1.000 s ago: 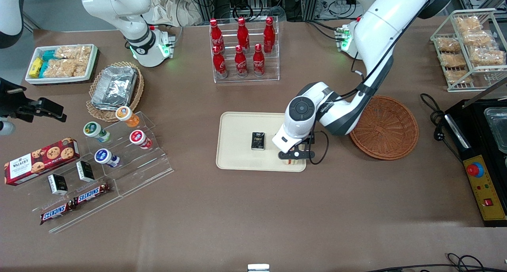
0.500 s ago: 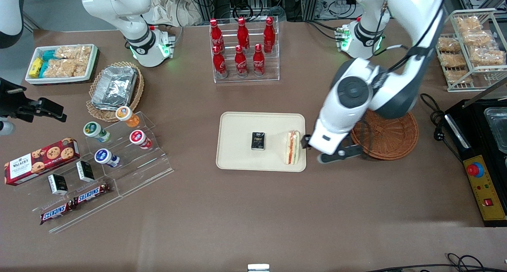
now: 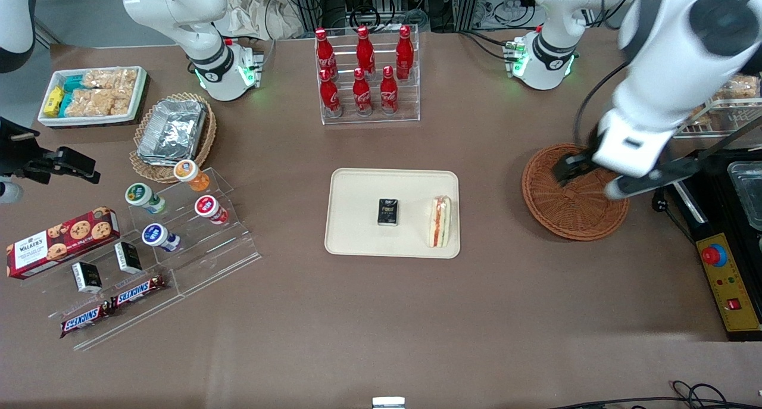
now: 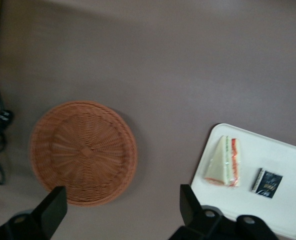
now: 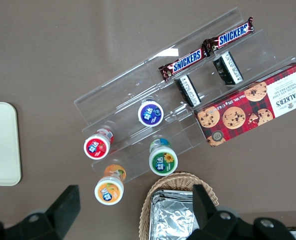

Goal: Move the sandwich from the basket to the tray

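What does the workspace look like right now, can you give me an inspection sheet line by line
Surface: brown table, flat, no spills seen.
Sandwich: on the tray, beside a small black packet, standing on an edge with its filling facing up.
Basket: nothing seen inside.
Clutter: cola bottles in a clear rack; yogurt cups, Snickers bars and a cookie box toward the parked arm's end.
Gripper: raised above the basket, fingers open, holding nothing.
Cables: a black cord beside the basket, near a control box.
Surroundings: wire rack of snack bags toward the working arm's end.
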You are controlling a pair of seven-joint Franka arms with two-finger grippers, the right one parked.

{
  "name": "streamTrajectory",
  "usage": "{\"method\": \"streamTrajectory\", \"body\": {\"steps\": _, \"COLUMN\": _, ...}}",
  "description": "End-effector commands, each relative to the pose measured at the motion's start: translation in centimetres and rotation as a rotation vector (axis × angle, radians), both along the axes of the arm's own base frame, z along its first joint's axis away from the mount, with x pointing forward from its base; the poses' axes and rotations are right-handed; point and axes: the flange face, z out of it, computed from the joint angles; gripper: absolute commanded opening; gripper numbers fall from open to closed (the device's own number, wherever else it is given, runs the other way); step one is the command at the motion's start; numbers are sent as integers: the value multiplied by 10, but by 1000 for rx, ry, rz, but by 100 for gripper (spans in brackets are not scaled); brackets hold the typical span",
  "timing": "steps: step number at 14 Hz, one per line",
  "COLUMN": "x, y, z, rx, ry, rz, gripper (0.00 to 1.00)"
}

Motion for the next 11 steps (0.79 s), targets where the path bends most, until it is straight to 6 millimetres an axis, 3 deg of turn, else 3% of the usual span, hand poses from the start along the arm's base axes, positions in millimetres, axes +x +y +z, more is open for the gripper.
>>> {"method": "streamTrajectory", "body": {"steps": 1, "x": -35, "y": 30, "z": 24, "rx": -4, "ry": 22, "rz": -120, "gripper": 100}}
{"method": "streamTrajectory", "body": {"steps": 5, "x": -55, "y": 87, "z": 45, "rx": -10, "ry": 75, "rz": -269, "gripper": 100}}
{"method": "streamTrajectory", "body": {"steps": 9, "x": -50, "y": 90, "z": 67, "rx": -1, "ry": 63, "rz": -283, "gripper": 100}}
{"method": "streamTrajectory", "body": {"steps": 11, "x": -46, "y": 90, "z": 66, "rx": 1, "ry": 62, "rz": -274, "gripper": 100}}
